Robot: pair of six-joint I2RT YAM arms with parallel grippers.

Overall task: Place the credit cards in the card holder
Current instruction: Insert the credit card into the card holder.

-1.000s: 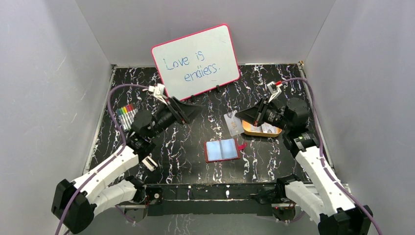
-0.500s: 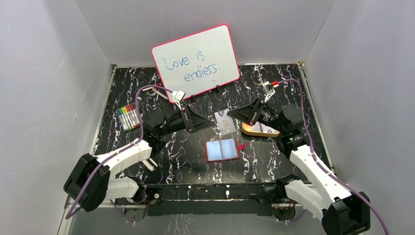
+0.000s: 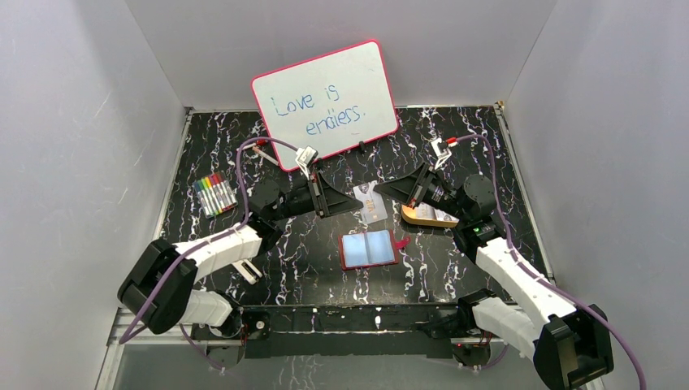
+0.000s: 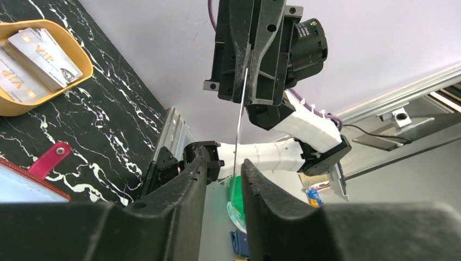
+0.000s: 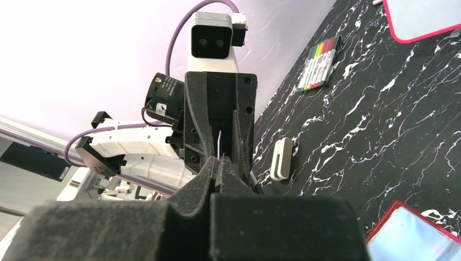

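You are handing a card (image 3: 370, 201) across in the air, just behind the holder (image 3: 367, 249) and above the bench. The right fingers (image 5: 202, 179) are pinching it tight by one end, and it is showing edge-on to both wrist cameras. The left fingers (image 4: 185, 190) are standing a little apart on either side of its free end, gripping nothing yet. In the left wrist view the card is running nearer one pad than the other, so you are better off centring it first. Then be closing squarely on its flat faces, well in from the edge, and be loosening the right only once the left is holding firm. A thin card is likely to twist or slip if both let go together. The holder is lying open on the bench with its pale blue pockets facing up, and I am seeing no card in them, though a tucked one might be hiding. Its red tab is pointing toward the tray (image 4: 22, 106), which is sitting right of the holder and slightly behind, carrying at least two more cards (image 4: 46, 51).
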